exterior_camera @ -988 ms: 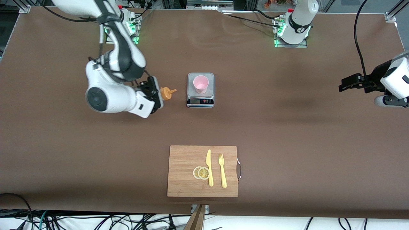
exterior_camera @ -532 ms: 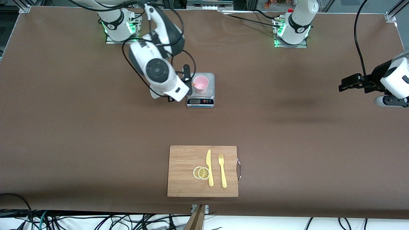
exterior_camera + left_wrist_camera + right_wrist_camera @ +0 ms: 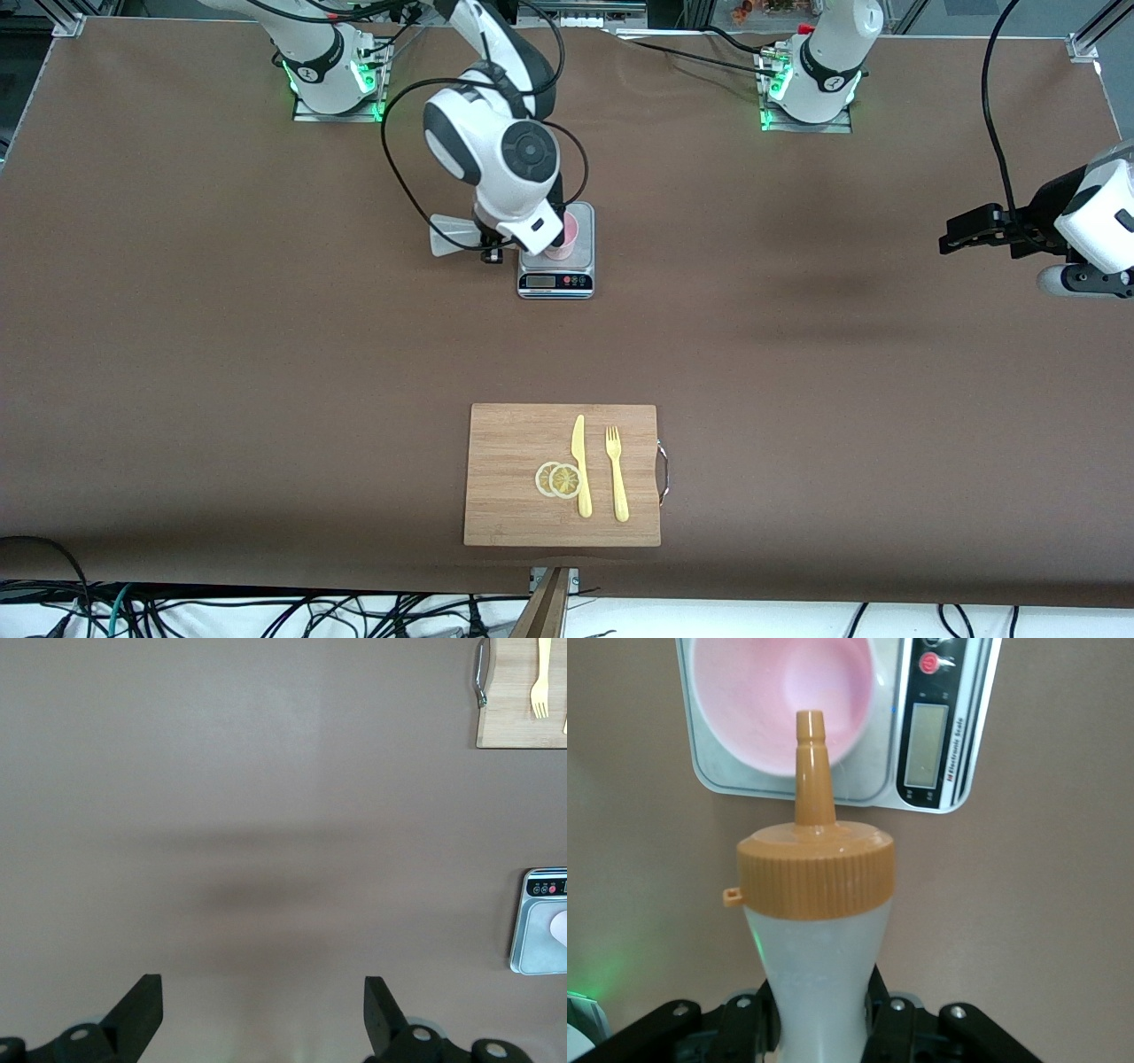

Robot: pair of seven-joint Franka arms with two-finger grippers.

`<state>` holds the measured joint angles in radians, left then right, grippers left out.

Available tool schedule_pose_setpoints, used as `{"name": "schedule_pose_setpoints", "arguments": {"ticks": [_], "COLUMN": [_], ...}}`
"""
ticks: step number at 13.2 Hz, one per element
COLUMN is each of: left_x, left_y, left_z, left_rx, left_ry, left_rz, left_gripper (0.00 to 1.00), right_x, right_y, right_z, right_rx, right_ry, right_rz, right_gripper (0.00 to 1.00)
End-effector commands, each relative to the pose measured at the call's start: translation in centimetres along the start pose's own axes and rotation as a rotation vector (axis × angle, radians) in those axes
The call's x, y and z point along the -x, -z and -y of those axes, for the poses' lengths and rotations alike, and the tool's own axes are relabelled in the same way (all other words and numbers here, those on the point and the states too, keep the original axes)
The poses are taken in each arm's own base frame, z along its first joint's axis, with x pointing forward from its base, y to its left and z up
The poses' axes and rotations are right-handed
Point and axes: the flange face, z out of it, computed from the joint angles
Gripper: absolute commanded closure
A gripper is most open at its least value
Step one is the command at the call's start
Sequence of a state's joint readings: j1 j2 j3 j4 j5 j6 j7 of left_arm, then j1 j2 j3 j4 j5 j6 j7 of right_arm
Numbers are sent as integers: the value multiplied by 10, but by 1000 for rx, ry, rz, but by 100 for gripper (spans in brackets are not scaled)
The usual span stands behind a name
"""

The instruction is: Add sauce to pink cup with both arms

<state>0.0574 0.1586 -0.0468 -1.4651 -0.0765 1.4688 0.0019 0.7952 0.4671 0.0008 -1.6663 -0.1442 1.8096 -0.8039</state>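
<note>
Two arms show: the right gripper (image 3: 819, 1028) clamps the sauce (image 3: 815, 930), its nozzle over the pink cup (image 3: 784, 700), which stands on the scale (image 3: 555, 279) near the robots' edge, though the tilt seems uncertain. The left gripper (image 3: 264, 1014) waits spread apart over bare table (image 3: 797, 354) at its own end.

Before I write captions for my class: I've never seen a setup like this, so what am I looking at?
Two white robot arms are bolted to a brown table, filmed once from above and once from a camera on each wrist. The right gripper holds a squeeze bottle, its orange nozzle aimed at the pink cup. The cup stands on a small kitchen scale. The left gripper waits open over the table's end. Nearer the overhead camera lies a cutting board with a knife, a fork and lemon slices.
</note>
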Motion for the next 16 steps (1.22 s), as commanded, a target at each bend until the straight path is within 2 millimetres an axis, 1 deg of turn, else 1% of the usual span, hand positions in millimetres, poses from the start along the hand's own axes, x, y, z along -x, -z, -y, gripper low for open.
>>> {"name": "schedule_pose_setpoints", "arguments": {"ticks": [1, 3, 6, 16], "left_x": [-1, -1, -1, -1], "left_y": [4, 4, 4, 4], "left_z": [2, 2, 2, 2], "left_rx": [-12, -12, -12, -12], "left_ry": [-20, -22, -22, -22], "left_rz": [3, 3, 3, 3], "left_gripper": [0, 0, 0, 0], "right_x": [-6, -14, -32, -32], "right_y": [2, -2, 1, 6], "right_z": [13, 24, 51, 49], "right_rx": [49, 73, 132, 143], "right_ry": [-25, -42, -90, -104], "right_rz": [69, 130, 222, 219], "right_gripper": [76, 75, 75, 75]}}
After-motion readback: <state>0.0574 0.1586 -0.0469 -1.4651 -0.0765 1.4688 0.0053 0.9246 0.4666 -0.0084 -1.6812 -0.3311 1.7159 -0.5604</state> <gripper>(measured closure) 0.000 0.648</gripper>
